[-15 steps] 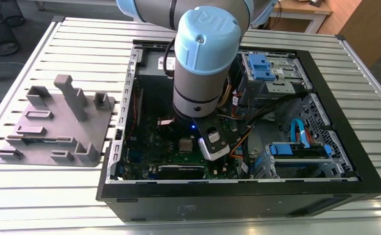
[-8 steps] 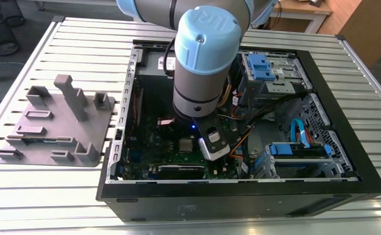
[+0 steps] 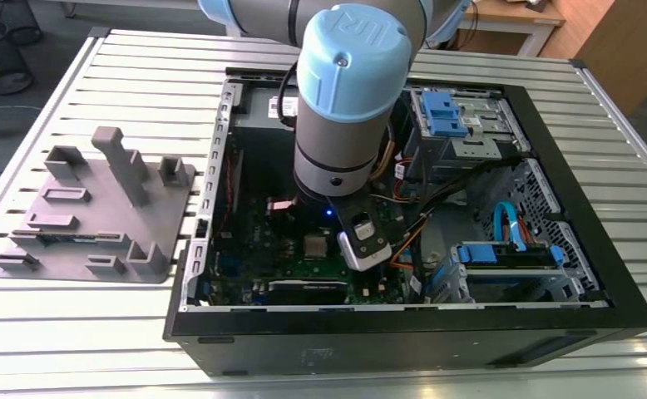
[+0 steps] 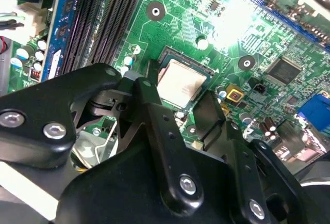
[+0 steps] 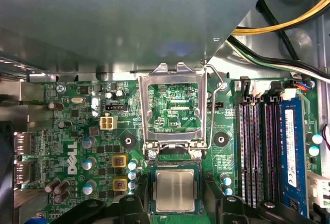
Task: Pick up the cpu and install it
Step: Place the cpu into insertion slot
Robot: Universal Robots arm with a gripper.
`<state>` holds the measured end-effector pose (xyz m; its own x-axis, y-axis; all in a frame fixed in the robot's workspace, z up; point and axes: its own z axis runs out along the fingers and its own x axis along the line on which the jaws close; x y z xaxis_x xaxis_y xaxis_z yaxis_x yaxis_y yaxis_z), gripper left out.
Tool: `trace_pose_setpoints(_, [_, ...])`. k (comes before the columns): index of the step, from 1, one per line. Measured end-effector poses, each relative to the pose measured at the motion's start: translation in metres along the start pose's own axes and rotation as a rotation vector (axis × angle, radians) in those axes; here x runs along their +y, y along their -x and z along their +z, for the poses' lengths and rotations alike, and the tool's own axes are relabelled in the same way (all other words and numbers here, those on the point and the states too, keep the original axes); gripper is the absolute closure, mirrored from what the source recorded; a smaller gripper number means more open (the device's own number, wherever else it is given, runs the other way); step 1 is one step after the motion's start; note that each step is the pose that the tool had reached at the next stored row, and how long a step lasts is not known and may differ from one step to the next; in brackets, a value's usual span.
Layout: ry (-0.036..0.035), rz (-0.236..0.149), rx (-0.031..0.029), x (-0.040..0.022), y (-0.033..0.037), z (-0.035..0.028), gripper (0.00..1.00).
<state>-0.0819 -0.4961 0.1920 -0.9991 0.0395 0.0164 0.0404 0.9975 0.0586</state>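
Exterior view first: the grey robot arm with the light-blue joint cap (image 3: pixel 352 50) reaches straight down into the open black metal computer case (image 3: pixel 412 349). The case lies on a slatted silvery metal table (image 3: pixel 101 75). At the exterior view's left, right beside the case, sits the matte grey plastic holder (image 3: pixel 91 216) with its upright blocks. Inside the case, on the green circuit board (image 3: pixel 251 249), you can just make out the cpu (image 3: pixel 317 246). It's a small flat square chip with a shiny silver top, right beside the lower end of the arm. Blue plastic drive brackets (image 3: pixel 440 112) sit at the far end of the case, toward the exterior view's right.

Second wrist view: the black gripper (image 4: pixel 175 92) hangs low over the board with its two fingers (image 4: pixel 154 121) spread wide, one on each side of the cpu (image 4: pixel 180 82). The chip lies flat in the rectangular metal-framed socket (image 4: pixel 188 61), and neither finger looks to be touching it. Long black memory slots (image 4: pixel 103 22) run near the socket.

First wrist view, same deal: the cpu (image 5: pixel 175 190) sits flat in the socket, and the gripper (image 5: pixel 176 203) has its fingers (image 5: pixel 136 208) clear of the chip's edges, holding nothing. The socket's silver metal load plate (image 5: pixel 172 75) is flipped open on the side away from the gripper, showing bare board through its window. A bundle of yellow and black cables (image 5: pixel 289 22) crosses the case wall beyond it.
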Motion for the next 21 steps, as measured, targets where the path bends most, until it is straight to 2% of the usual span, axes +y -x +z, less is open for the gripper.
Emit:
trace_pose_setpoints(3, [0.0,0.0,0.0,0.0,0.0,-0.0001,0.47])
trace_pose_setpoints(5, [-0.0003,0.0,0.0003,0.0,0.0,-0.0004,0.6])
trace_pose_setpoints(7, [-0.0001,0.0,0.0001,0.0,0.0,-0.0004,0.62])
trace_pose_setpoints(21, [-0.0003,0.0,0.0002,-0.0001,-0.0001,-0.0009,0.62])
